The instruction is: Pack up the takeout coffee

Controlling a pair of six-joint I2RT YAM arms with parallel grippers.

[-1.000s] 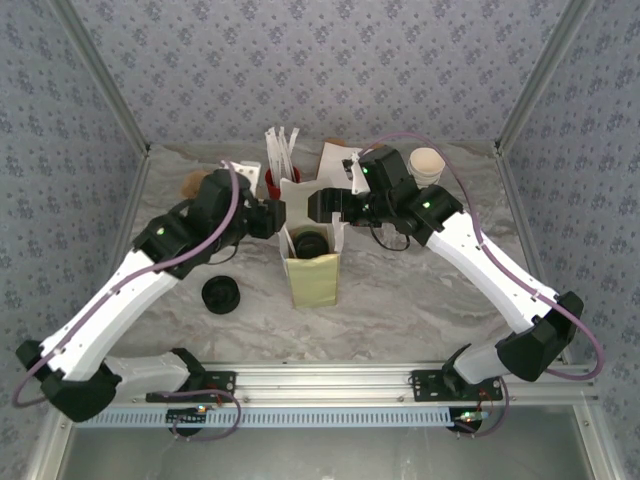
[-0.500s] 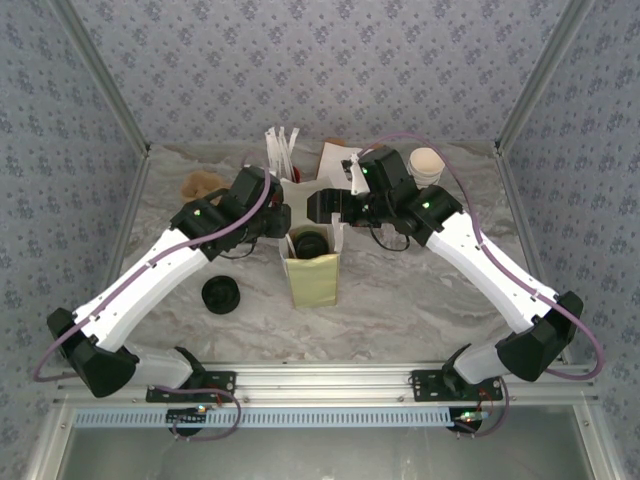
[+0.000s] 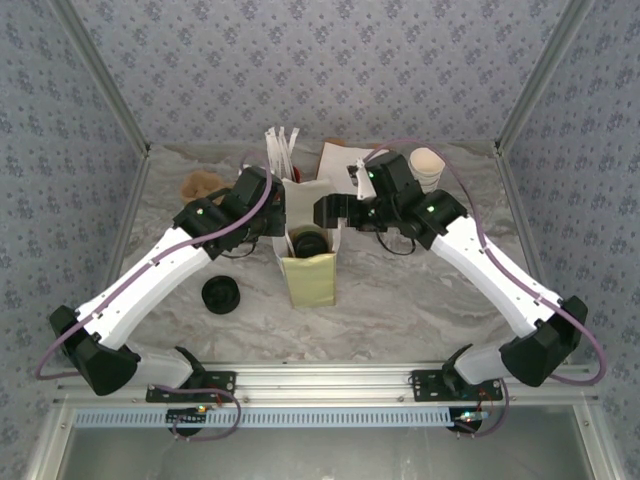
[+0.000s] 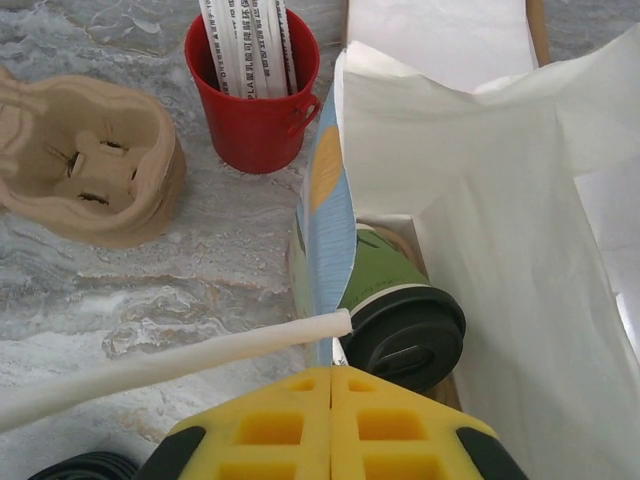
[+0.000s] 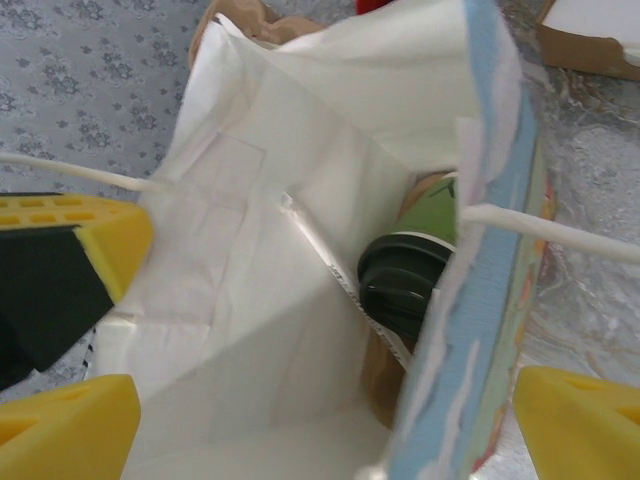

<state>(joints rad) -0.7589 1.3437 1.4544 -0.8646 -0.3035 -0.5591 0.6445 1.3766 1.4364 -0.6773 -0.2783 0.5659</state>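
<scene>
The takeout coffee is an olive-green cup with a black lid, and it stands inside the white-and-yellow paper bag. My left gripper is at the bag's left wall. Its yellow pads are pressed together on the wall's top edge, just beside the string handle. My right gripper hangs open over the bag's right side. Its fingers are spread wide, and the right wall rises between them untouched. The left gripper also shows across the bag in the right wrist view.
A red holder of white sticks stands just behind the bag, with a brown pulp cup carrier to its left. A loose black lid lies front left of the bag. At the back right are a pale cup and a white box.
My left gripper has shut on the edge of the bag's left wall. The right gripper stays open and has shifted slightly right.
</scene>
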